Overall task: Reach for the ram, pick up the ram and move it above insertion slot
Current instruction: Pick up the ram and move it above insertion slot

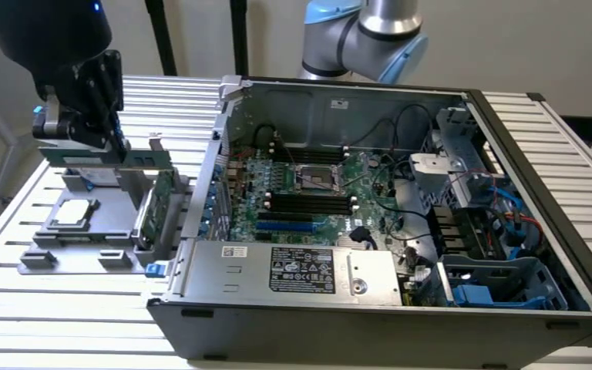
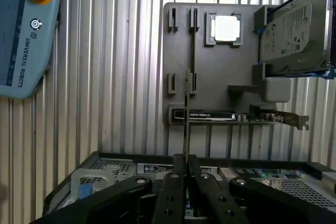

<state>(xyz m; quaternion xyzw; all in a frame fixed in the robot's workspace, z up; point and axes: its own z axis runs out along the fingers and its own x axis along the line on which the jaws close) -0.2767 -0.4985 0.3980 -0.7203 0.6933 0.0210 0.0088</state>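
Gripper (image 2: 185, 162) clamped on the ram (image 2: 186, 114), seen edge-on, held up above the grey holder tray (image 2: 210, 77). In the exterior view the arm hangs at the left, beside the open computer case (image 1: 378, 308).

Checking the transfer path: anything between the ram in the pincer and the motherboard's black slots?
Yes. The pincer holds the ram over the grey tray; the computer case's side wall rises between it and the slots, and the upright green card stands before that wall.
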